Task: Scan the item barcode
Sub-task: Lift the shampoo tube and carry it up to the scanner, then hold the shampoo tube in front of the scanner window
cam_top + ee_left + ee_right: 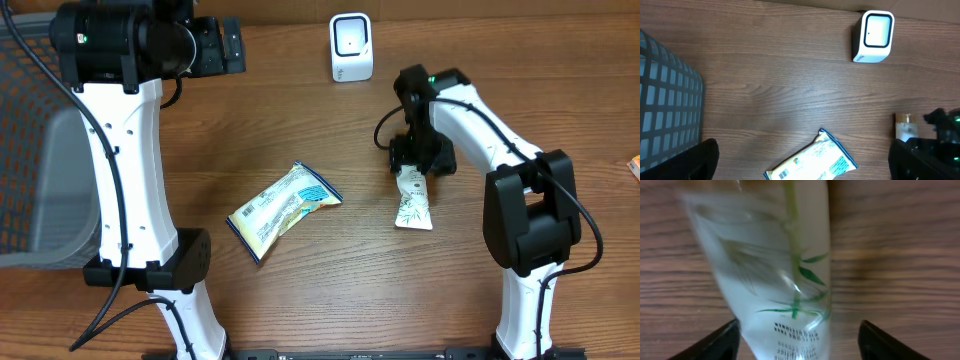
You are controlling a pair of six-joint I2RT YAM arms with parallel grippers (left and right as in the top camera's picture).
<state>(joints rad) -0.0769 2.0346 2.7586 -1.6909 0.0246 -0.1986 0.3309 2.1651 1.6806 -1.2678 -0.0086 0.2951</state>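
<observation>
Scanner point(351, 47): white, set upright at the far side of the table point(330, 290); taken as landmark.
Tube point(413, 203): pale, printed with green leaves. It is laid flat on the table, nearer the robot than the scanner and slightly to its right, well apart from it. Its upper end is covered by the right gripper point(412, 165).
Right gripper: jaws are seen spread to either side of the tube, which is blurred in the wrist view. One finger point(880, 340) is seen clear of it, and no clamping is shown.
Packet point(283, 208): blue-edged, laid flat, nearer than the scanner and to its left.
Left gripper point(228, 45): held wide with nothing between the fingers, left of the scanner.
Basket point(665, 100): grey mesh, far left of the scanner.
</observation>
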